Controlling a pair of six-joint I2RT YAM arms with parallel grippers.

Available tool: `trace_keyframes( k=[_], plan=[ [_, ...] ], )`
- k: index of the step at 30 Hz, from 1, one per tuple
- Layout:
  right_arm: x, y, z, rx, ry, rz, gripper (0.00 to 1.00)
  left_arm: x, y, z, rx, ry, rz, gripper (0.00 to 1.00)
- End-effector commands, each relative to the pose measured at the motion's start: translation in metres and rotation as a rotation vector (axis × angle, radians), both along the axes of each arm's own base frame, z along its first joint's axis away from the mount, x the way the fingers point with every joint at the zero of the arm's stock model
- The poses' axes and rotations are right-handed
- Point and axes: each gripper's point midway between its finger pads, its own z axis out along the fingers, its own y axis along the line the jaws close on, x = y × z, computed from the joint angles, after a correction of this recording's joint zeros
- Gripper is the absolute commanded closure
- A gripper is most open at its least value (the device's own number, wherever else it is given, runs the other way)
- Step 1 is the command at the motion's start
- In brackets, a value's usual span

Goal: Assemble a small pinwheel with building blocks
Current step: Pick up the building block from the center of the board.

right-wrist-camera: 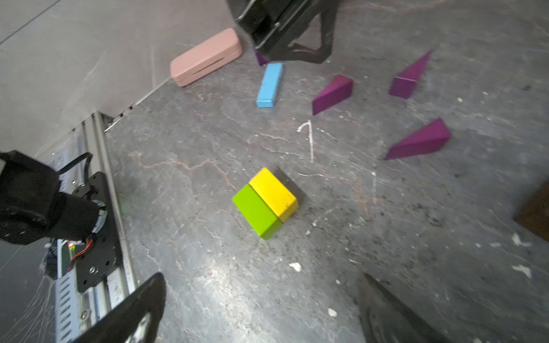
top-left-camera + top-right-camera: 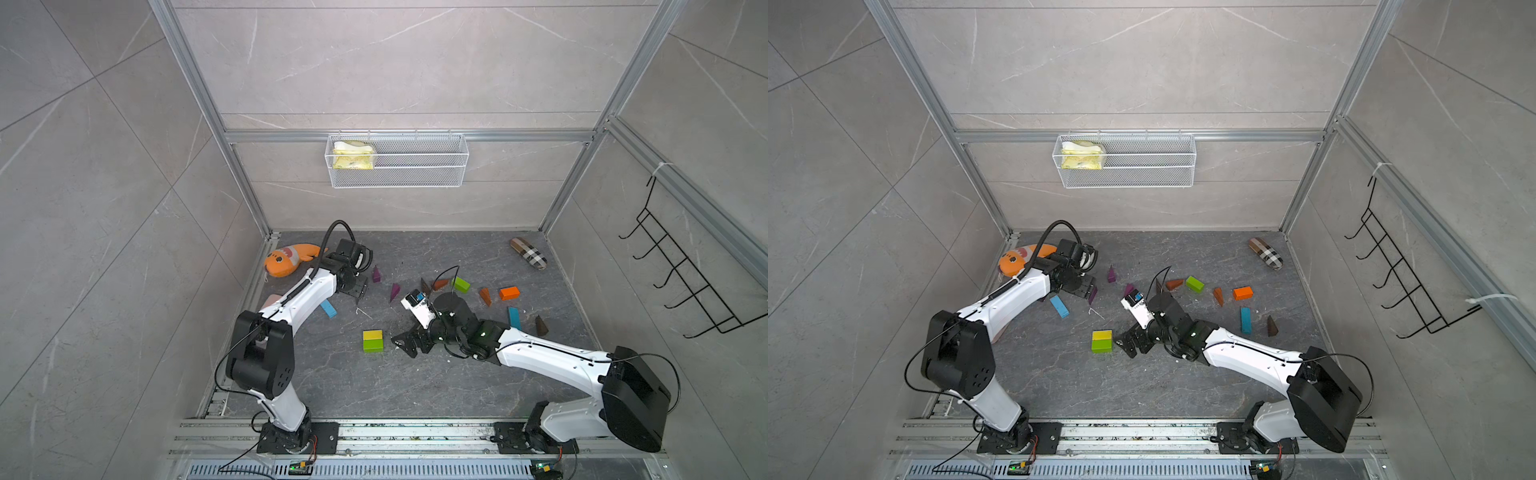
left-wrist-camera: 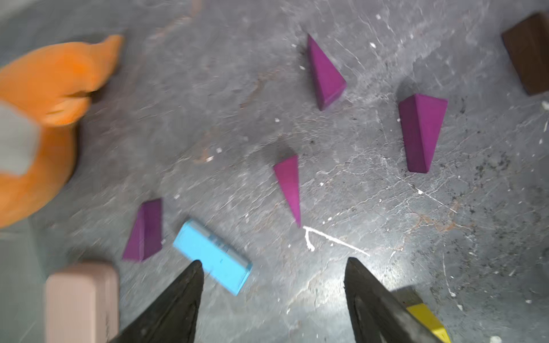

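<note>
grey stone floor (image 2: 353, 386) holds scattered building blocks (image 2: 372, 340), plush fish (image 2: 284, 259), pink case (image 1: 206, 56), plaid pouch (image 2: 528, 252).

Even light filled both top views, walls bowing at the edges. The left wrist view smeared the plush fish (image 3: 44, 104); glare whitened the table (image 3: 320, 285); the yellow block (image 1: 271, 190) cast a short shadow.

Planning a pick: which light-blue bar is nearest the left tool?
The bar by the pink case, beside the left tool; the other bar lies near the brown wedge.

A yellow brick (image 1: 271, 191) and green brick (image 1: 255, 212) lie touching, purple wedges (image 1: 332, 93) scattered nearby.
</note>
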Motion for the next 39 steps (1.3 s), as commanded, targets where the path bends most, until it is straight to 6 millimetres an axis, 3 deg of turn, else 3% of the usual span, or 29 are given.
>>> trace_keyframes(
  k=[1,6,12,20,39],
  plan=[
    [0.003,-0.017,-0.018,-0.007,0.093,-0.089,0.0,0.008,-0.018,-0.004,-0.004,0.005,-0.17,0.24],
    [-0.001,-0.028,-0.018,0.021,0.107,-0.102,0.0,0.022,-0.026,-0.02,0.049,0.069,-0.311,0.26],
    [-0.002,-0.038,-0.025,0.01,0.116,-0.119,0.0,0.042,-0.021,-0.034,0.086,0.129,-0.281,0.3],
    [-0.006,-0.041,-0.032,-0.001,0.133,-0.118,0.0,0.038,-0.014,-0.052,0.11,0.177,-0.279,0.34],
    [-0.01,-0.045,-0.037,-0.004,0.15,-0.127,0.0,0.046,-0.004,-0.071,0.111,0.213,-0.19,0.44]
  ],
)
